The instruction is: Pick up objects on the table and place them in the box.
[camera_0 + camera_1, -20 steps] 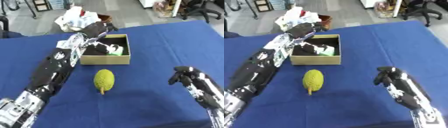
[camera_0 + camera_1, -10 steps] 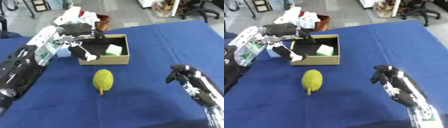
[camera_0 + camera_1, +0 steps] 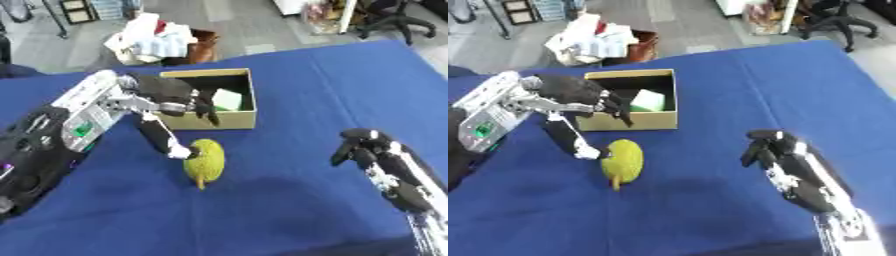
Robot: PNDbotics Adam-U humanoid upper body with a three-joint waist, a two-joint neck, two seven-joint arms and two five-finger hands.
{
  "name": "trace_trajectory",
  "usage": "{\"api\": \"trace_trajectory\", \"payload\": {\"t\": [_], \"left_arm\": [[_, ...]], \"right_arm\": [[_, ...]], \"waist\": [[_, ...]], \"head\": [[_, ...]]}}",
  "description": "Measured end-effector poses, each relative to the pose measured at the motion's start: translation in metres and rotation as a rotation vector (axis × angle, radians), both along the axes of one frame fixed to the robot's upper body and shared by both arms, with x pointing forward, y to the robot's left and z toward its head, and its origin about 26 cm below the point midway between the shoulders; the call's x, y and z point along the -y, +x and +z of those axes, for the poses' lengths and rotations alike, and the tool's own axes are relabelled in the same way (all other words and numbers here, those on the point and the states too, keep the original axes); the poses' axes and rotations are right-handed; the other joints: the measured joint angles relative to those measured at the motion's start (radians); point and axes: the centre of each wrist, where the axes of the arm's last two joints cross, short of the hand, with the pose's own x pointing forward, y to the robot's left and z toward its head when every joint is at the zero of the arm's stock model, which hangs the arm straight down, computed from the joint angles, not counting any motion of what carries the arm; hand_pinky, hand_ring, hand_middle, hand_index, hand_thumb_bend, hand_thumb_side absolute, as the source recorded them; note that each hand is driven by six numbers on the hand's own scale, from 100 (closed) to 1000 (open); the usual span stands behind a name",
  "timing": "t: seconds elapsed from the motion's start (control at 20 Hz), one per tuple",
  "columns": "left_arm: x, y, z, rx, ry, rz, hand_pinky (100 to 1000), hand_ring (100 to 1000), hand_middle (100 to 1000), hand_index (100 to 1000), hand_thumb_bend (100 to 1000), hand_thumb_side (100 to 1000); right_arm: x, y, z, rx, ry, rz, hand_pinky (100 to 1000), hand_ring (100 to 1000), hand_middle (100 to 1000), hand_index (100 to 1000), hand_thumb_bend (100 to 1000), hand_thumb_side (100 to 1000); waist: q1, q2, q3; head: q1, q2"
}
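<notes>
A yellow-green fruit-shaped object with a short stem (image 3: 205, 161) lies on the blue table in front of the cardboard box (image 3: 215, 121). Inside the box sits a pale green block (image 3: 227, 99). My left hand (image 3: 168, 95) hovers over the box's front left, fingers straight and spread; its thumb (image 3: 166, 139) reaches down to the left side of the fruit. My right hand (image 3: 767, 147) hovers over the right of the table, fingers curled downward, holding nothing.
The blue table (image 3: 289, 195) stretches around the box. Beyond its far edge stand a pile of white cloth or bags (image 3: 153, 36) and office chairs (image 3: 385, 15) on a grey floor.
My left hand has come out of the box and down toward the fruit, leaving the green block inside. The right hand has hardly moved.
</notes>
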Motion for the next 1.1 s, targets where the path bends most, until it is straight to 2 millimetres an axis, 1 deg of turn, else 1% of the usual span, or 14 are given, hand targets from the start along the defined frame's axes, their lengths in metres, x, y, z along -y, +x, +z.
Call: {"api": "trace_trajectory", "payload": {"t": [0.05, 0.2, 0.35, 0.5, 0.55, 0.6, 0.65, 0.7, 0.75, 0.8, 0.85, 0.9, 1.0, 1.1], "left_arm": [[-0.001, 0.001, -0.004, 0.005, 0.014, 0.007, 829, 786, 832, 894, 431, 548], [-0.003, 0.003, -0.014, 0.04, 0.047, 0.018, 838, 800, 855, 913, 456, 515], [-0.004, 0.005, -0.026, 0.073, 0.061, 0.024, 838, 800, 856, 916, 446, 508], [-0.004, 0.006, -0.038, 0.083, 0.055, 0.023, 816, 755, 788, 884, 380, 464], [-0.004, 0.006, -0.041, 0.082, 0.05, 0.021, 807, 736, 761, 865, 350, 413], [-0.004, 0.006, -0.044, 0.078, 0.042, 0.018, 788, 698, 716, 835, 309, 377], [-0.004, 0.006, -0.047, 0.075, 0.033, 0.016, 783, 689, 704, 827, 298, 374], [-0.003, 0.006, -0.048, 0.073, 0.021, 0.014, 725, 594, 584, 744, 169, 332], [-0.002, 0.005, -0.049, 0.074, 0.001, 0.014, 691, 543, 523, 698, 102, 310], [-0.002, 0.005, -0.048, 0.078, -0.025, 0.018, 661, 498, 474, 652, 100, 295], [-0.002, 0.005, -0.048, 0.084, -0.054, 0.026, 657, 492, 463, 645, 100, 287], [-0.002, 0.006, -0.046, 0.094, -0.084, 0.036, 641, 470, 421, 608, 100, 274], [-0.002, 0.005, -0.038, 0.12, -0.157, 0.055, 638, 463, 405, 596, 100, 266], [-0.002, 0.006, -0.021, 0.163, -0.234, 0.074, 644, 465, 421, 600, 100, 261]], "right_arm": [[0.0, 0.0, 0.0, 0.0, 0.0, 0.0, 571, 589, 545, 778, 100, 456], [0.0, 0.0, 0.0, 0.0, 0.0, 0.0, 571, 589, 545, 778, 100, 456], [0.0, 0.0, 0.0, 0.0, 0.0, 0.0, 571, 589, 545, 778, 100, 456], [0.0, 0.0, 0.0, 0.0, 0.0, 0.0, 571, 589, 545, 778, 100, 457], [0.0, 0.0, 0.0, 0.0, 0.0, 0.0, 571, 589, 545, 778, 100, 455], [0.0, 0.0, 0.0, 0.0, 0.0, 0.0, 571, 589, 545, 778, 100, 455], [0.0, 0.0, 0.0, 0.0, 0.0, 0.0, 571, 589, 545, 778, 100, 455], [0.0, 0.0, 0.0, 0.0, 0.0, 0.0, 571, 589, 545, 778, 100, 455], [0.0, 0.0, 0.0, 0.0, 0.0, 0.0, 571, 589, 545, 778, 100, 456], [0.0, 0.0, 0.0, 0.0, 0.0, 0.0, 571, 589, 545, 778, 100, 458], [0.0, 0.0, 0.0, 0.0, 0.0, 0.0, 571, 589, 545, 778, 100, 456], [0.0, 0.0, 0.0, 0.0, 0.0, 0.0, 571, 588, 545, 778, 100, 456], [0.0, 0.0, 0.0, 0.001, 0.0, -0.001, 571, 588, 545, 778, 100, 455], [0.0, 0.0, 0.0, 0.001, 0.001, -0.001, 572, 588, 545, 778, 100, 455]], "waist": [[0.0, 0.0, 0.0], [0.0, 0.0, 0.0], [0.0, 0.0, 0.0], [0.0, 0.0, 0.0], [0.0, 0.0, 0.0], [0.0, 0.0, 0.0], [0.0, 0.0, 0.0], [0.0, 0.0, 0.0], [0.0, 0.0, 0.0], [0.0, 0.0, 0.0], [0.0, 0.0, 0.0], [0.0, 0.0, 0.001], [0.0, 0.0, 0.002], [0.0, 0.0, 0.005]], "head": [[0.0, 0.0], [-0.002, 0.0], [-0.004, 0.0], [-0.004, -0.001], [-0.004, -0.001], [-0.004, -0.001], [-0.004, -0.002], [-0.004, -0.003], [-0.004, -0.004], [-0.004, -0.004], [-0.004, -0.004], [-0.005, -0.004], [-0.007, -0.004], [-0.009, -0.004]]}}
